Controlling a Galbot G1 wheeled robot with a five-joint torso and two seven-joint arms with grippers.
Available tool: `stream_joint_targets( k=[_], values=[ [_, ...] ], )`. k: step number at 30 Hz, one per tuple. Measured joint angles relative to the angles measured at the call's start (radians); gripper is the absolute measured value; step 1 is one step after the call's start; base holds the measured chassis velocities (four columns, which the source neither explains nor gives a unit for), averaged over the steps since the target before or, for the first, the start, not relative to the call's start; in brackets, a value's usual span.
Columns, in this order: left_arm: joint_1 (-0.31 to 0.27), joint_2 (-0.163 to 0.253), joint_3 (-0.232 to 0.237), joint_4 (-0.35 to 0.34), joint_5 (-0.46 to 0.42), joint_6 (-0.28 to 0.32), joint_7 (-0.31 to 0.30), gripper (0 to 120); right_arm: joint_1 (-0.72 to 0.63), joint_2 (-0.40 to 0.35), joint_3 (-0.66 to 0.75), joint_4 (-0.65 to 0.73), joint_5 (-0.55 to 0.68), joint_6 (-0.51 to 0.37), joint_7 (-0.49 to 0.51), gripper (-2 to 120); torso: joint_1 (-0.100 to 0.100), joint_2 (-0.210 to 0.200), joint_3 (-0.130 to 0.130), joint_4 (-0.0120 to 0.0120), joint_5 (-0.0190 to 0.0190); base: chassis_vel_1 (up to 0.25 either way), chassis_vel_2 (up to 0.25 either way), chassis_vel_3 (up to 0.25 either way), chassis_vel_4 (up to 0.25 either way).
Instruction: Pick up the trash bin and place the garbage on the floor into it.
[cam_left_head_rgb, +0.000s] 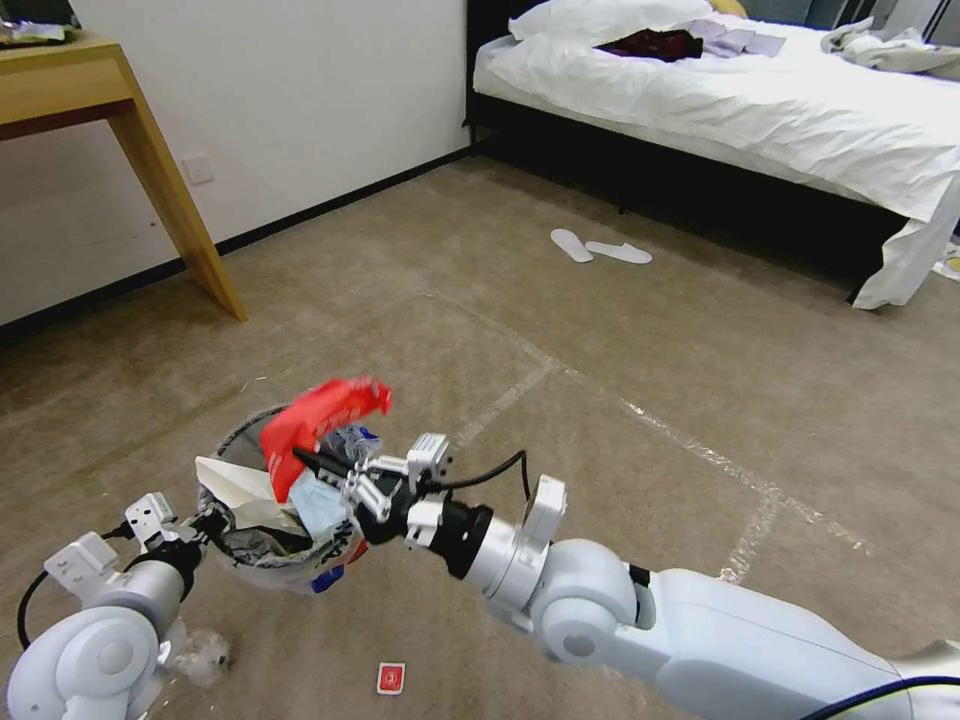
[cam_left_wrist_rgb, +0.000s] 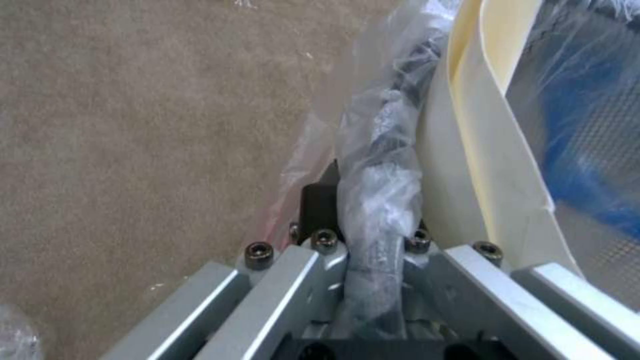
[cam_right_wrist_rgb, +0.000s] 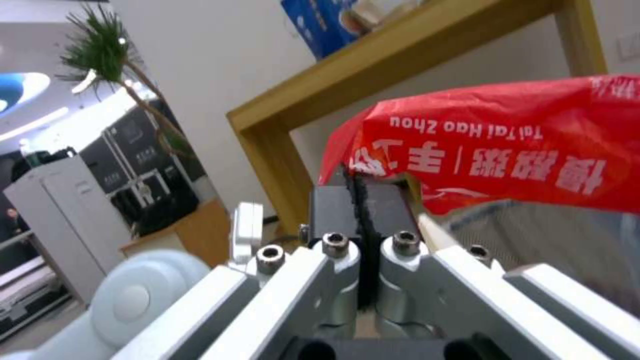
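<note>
Over the bin (cam_left_head_rgb: 262, 545), gripped by the left tool (cam_left_head_rgb: 205, 522), the right tool (cam_left_head_rgb: 318, 464) pinched a red wrapper (cam_left_head_rgb: 320, 417); releasing off-centre could drop it onto the floor (cam_left_head_rgb: 600, 400).

Round dark wire-mesh trash bin (cam_left_head_rgb: 262, 545): we see its rim and near wall; the base sits hidden below the rim and liner.
Bin contents: the crinkly red wrapper (cam_left_head_rgb: 322, 418) and the right gripper (cam_left_head_rgb: 305, 460) cover much of what lies inside.
Red wrapper, right wrist view: cut off by the picture's edge.
Small red-and-white scrap on the carpet (cam_left_head_rgb: 390, 678): too small for us to identify.
Clear crumpled plastic by the left arm (cam_left_head_rgb: 205, 655): partly hidden.
</note>
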Motion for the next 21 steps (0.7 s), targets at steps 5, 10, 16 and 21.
stream_joint_targets(
  k=[5,10,16,21],
  values=[
    [-0.004,0.002,0.0,0.004,-0.001,0.0,-0.001,1,0.002,0.006,-0.038,-0.023,0.001,-0.001,0.012,0,0.0,0.0,0.0,0.0,0.0001,0.0,0.0,0.0,0.0],
    [-0.004,-0.001,0.0,0.004,-0.002,0.0,-0.001,1,0.011,0.022,-0.074,-0.058,-0.001,-0.001,0.014,0,0.0,0.0,0.0,-0.0001,0.0001,0.0,0.0,0.0,0.0],
    [-0.001,-0.007,0.0,0.003,0.0,0.0,-0.001,1,0.032,0.056,-0.101,-0.108,0.007,-0.002,0.013,0,0.0,0.0,0.0,0.0,0.0,0.0,0.0,0.0,0.0],
    [0.006,-0.01,-0.002,-0.002,0.002,0.0,-0.001,1,0.052,0.109,-0.128,-0.176,0.017,-0.002,0.007,0,0.0,0.0,0.0,0.0001,0.0001,0.0,0.0,0.0,0.0]
  ],
)
